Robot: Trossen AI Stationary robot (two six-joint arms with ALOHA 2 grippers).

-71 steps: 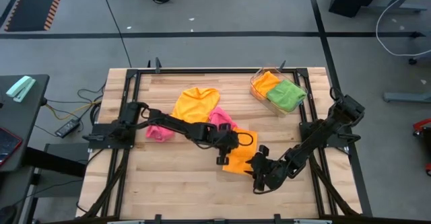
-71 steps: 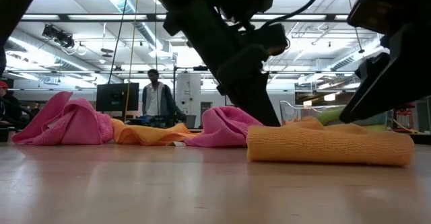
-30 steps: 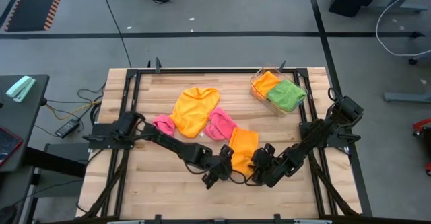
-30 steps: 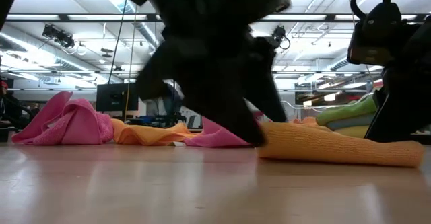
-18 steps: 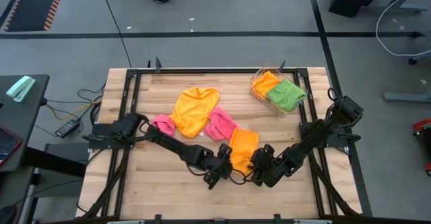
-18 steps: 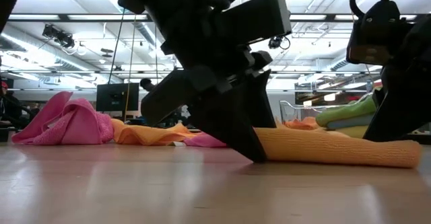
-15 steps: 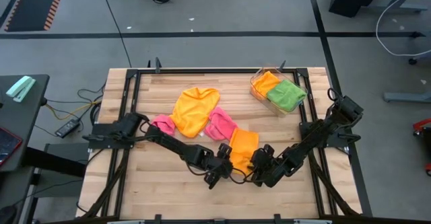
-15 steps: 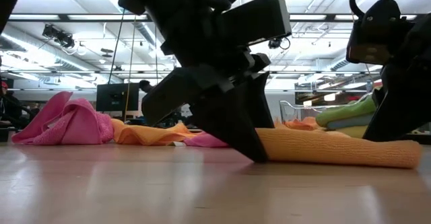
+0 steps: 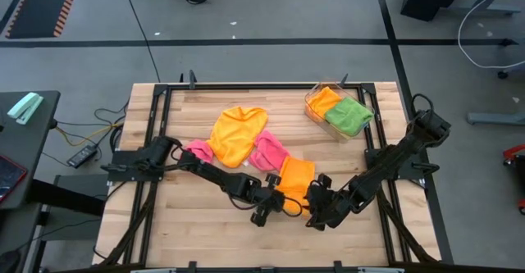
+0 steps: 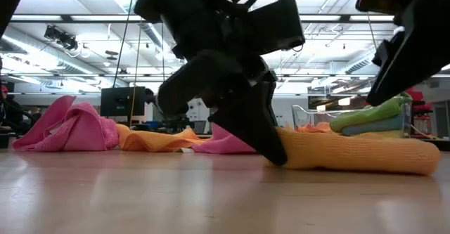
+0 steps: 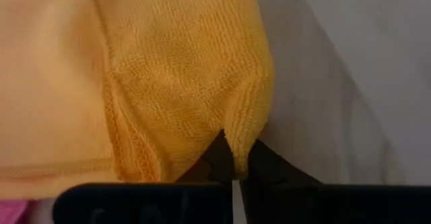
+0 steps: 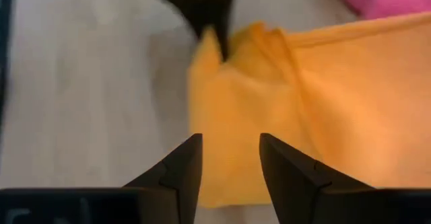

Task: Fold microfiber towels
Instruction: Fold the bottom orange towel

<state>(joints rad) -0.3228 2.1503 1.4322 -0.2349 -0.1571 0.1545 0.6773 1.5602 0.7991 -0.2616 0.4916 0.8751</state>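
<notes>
At the near part of the worktop [image 9: 189,224], a folded orange towel [image 9: 295,181] lies flat on the wood, and both end effectors work at its near edge. The left end effector [image 9: 283,205] is pinched tight on a corner of that orange towel; in the left wrist view the two dark fingers [image 11: 219,158] meet with a ridge of orange cloth [image 11: 182,83] drawn up between their tips. In the low view this arm's dark body stands over the towel's end [image 10: 351,155], its tip down at the cloth where it meets the wood.

Just beside it, the right end effector [image 9: 316,216] hovers at the same near edge with its fingers parted about halfway and nothing between them. The right wrist view shows its two fingers [image 12: 178,170] spread over the orange cloth [image 12: 283,116], apart from it, with the left arm's dark tip gripping the raised corner beyond.

Farther back, touching the orange towel's far end, a crumpled pink towel [image 9: 267,150] lies in a heap. To its left a yellow-orange towel [image 9: 235,132] is spread loosely, and a second pink towel [image 9: 197,151] sits bunched at its left edge, partly under the left arm.

At the far right corner of the worktop, a clear plastic tray [image 9: 316,113] holds a folded orange towel [image 9: 323,99] and a folded green towel [image 9: 348,115] side by side.
</notes>
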